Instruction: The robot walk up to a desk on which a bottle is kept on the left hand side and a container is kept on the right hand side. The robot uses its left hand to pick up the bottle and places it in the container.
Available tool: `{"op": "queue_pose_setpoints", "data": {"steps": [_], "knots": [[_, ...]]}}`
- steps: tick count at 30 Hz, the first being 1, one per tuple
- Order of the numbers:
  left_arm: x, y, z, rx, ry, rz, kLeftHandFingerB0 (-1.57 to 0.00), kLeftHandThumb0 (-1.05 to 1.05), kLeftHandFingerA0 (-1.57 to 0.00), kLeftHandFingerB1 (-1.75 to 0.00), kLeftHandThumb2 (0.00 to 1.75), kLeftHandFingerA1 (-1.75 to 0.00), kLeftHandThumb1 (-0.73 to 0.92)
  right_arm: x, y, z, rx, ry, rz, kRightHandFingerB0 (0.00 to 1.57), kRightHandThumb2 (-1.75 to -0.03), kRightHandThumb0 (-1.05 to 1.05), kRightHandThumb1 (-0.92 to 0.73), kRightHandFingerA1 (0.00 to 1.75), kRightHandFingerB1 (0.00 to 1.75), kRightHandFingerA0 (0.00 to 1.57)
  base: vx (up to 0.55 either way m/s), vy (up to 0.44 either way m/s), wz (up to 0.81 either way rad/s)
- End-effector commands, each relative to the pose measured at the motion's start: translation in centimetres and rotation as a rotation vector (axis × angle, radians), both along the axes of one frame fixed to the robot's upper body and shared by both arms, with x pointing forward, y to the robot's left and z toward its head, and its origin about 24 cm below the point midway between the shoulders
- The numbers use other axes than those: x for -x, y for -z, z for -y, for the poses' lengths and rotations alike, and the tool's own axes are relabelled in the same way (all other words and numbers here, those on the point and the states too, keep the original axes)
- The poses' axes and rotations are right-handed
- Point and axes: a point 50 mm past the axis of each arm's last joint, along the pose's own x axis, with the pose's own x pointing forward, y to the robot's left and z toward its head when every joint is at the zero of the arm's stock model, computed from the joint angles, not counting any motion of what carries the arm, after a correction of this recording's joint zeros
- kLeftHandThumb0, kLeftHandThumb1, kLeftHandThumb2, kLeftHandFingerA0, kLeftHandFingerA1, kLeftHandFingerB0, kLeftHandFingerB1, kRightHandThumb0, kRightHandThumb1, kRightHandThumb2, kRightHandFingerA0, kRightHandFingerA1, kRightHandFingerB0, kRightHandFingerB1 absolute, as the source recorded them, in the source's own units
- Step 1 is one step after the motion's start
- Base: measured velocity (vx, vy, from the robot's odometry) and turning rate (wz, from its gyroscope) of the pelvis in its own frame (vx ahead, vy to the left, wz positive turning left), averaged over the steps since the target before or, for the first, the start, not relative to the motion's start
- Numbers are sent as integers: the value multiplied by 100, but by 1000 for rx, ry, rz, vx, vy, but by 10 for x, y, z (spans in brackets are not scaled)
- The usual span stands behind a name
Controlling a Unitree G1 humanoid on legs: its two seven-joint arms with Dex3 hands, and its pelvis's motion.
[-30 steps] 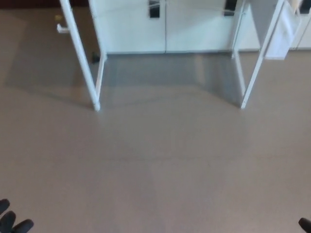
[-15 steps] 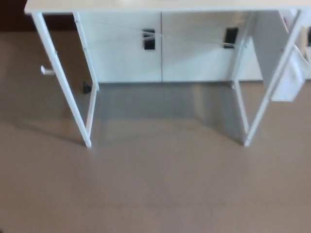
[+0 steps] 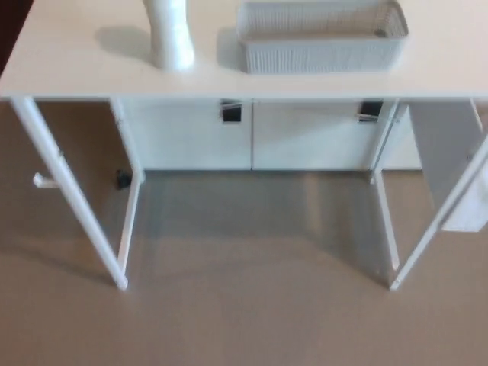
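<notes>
Bottle first: white, smooth and slightly glossy, it stands upright on the left part of the counter, its rounded base flaring a little where it meets the top; its upper part is cut off by the picture edge. Just to its right, apart from it with a strip of bare surface between, sits the container, a long pale grey basket with ribbed, woven-looking walls and rounded corners, and it looks empty as far as its inside shows. Both throw soft shadows to the left on the matte white top.

The counter is a flat white slab on thin white legs that slant inward toward the near floor. Beyond them, at the far side, stand white cabinet doors with dark handles. The floor is a smooth, dull beige-grey.

Neither of the robot's hands shows, so nothing can be told about its fingers, whether apart or closed.
</notes>
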Motion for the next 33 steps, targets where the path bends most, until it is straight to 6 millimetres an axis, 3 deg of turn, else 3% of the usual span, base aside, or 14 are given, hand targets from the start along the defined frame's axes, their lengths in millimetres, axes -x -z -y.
{"op": "queue_pose_setpoints", "data": {"steps": [1, 4, 5, 6, 11, 12, 14, 17, 20, 24, 25, 28, 30, 33], "knots": [[0, -7, -11, -64, 39, 4, -27, -34, -59, -50, 59, -51, 67, 8, 0, 2, 7, 28, 12, 53, -52, -44, -40, 45, 39, 46, 373, 182, -22], [1, -6, -11, -70, 63, -14, -19, -33, -58, -46, 60, -52, 68, 16, 3, 3, 13, 29, 1, 55, -53, -46, -41, 46, 40, 49, 360, 162, -2], [2, -6, -11, -67, 63, -16, -15, -38, -53, -51, 80, -60, 53, 19, 3, 3, 13, 35, -4, 54, -53, -44, -41, 45, 40, 48, 200, 127, 8], [2, -6, -11, -63, 66, -18, -16, -37, -58, -47, 60, -52, 69, 20, 4, 3, 12, 43, -10, 60, -53, -46, -40, 45, 41, 50, 216, 107, 13], [4, -6, -13, -57, 76, -25, -19, -39, -62, -52, 60, -54, 66, 26, 5, 3, 3, 61, -22, 54, -69, -51, -32, 53, 51, 45, 154, 26, 7], [4, -6, -13, -56, 72, -27, -19, -38, -62, -52, 60, -54, 68, 28, 6, 3, 6, 60, -29, 58, -53, -45, -40, 44, 40, 49, 132, -8, -1], [6, -6, -13, -60, 79, -37, -16, -35, -59, -49, 61, -53, 72, 32, 6, 3, 11, 60, -36, 56, -53, -44, -40, 45, 40, 48, 154, -81, 8], [8, -6, -13, -75, 91, -62, -17, -32, -55, -48, 60, -52, 69, 39, 5, 4, 3, 58, -30, 50, -52, -45, -42, 45, 38, 46, 179, -72, 21], [9, -6, -14, -84, 108, -74, -19, -32, -65, -48, 59, -54, 64, 40, 5, 4, 7, 69, -30, 51, -52, -45, -40, 47, 39, 48, 107, -12, -8], [14, -9, -20, -85, 104, -96, -19, -27, -63, -45, 58, -53, 51, 42, 5, 2, 1, 58, -23, 54, -51, -30, -35, 51, 41, 49, 0, 0, 0], [14, -9, -20, -90, 107, -101, -20, -19, -66, -44, 55, -51, 53, 43, 5, 1, 2, 52, -25, 46, -63, -32, -30, 53, 48, 39, 0, 0, 0], [15, -9, -20, -116, 134, -117, -22, -14, -55, -45, 55, -50, 53, 46, 4, -1, -4, 15, -28, 44, -53, -21, -37, 41, 39, 29, 47, 123, -12], [13, -9, -20, -121, 154, -116, -15, -15, -34, -44, 58, -48, 53, 45, 5, 0, -2, 5, -34, 40, -55, -24, -35, 42, 39, 29, 122, 261, -3], [12, -10, -20, -118, 168, -107, -13, -11, -31, -42, 56, -46, 56, 44, 5, 0, 0, -4, -36, 40, -55, -23, -34, 42, 39, 29, 118, 243, -6]]}}
